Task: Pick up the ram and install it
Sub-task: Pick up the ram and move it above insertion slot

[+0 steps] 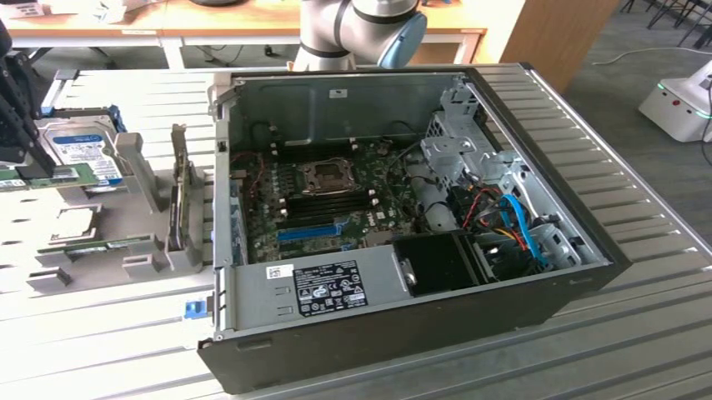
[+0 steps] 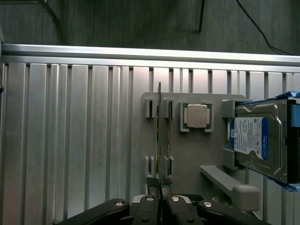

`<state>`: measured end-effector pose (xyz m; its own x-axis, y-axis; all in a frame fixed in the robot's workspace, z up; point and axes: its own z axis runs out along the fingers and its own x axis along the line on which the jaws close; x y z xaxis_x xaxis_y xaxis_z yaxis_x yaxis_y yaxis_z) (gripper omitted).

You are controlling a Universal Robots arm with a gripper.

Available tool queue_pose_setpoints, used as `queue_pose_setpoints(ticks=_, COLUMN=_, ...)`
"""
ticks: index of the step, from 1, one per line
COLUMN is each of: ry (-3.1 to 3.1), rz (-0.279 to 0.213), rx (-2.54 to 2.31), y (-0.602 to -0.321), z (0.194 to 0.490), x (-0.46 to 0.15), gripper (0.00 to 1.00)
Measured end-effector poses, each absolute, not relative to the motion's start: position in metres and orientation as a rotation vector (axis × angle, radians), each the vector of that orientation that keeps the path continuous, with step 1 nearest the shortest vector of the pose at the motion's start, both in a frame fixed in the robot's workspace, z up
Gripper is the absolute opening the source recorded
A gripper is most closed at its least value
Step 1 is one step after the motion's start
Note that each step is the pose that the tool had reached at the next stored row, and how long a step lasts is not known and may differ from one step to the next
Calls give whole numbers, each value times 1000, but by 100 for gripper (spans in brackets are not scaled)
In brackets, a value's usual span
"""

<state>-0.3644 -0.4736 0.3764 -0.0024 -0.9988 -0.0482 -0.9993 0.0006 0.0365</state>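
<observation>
The ram [image 2: 159,136] is a thin green stick seen edge-on in the wrist view, running straight out from my gripper [image 2: 160,193]. The two dark fingers [image 2: 149,202] are shut on its middle. Below it lies the grey holder plate [image 2: 187,154], and the stick lines up between the plate's slot clips. In the exterior view my gripper [image 1: 25,167] hangs at the far left edge, holding the ram [image 1: 47,177] level above the holder [image 1: 100,258]. The open computer case [image 1: 401,333] with its motherboard [image 1: 333,200] lies toward the exterior view's right, well apart from the gripper.
On the holder sit a square processor [image 2: 196,116] and a silver hard drive with a blue-white label [image 2: 257,140]. Another green strip [image 1: 95,246] lies in the holder's slot. A bright blue slot [image 1: 309,231] and several dark memory slots [image 1: 333,198] show on the motherboard. The table is ribbed metal.
</observation>
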Motion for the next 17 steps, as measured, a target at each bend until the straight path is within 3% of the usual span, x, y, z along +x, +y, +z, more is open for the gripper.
queue_pose_setpoints(ticks=17, ry=2216, rz=94, rx=-2213, y=-474, z=377, x=-356, gripper=13)
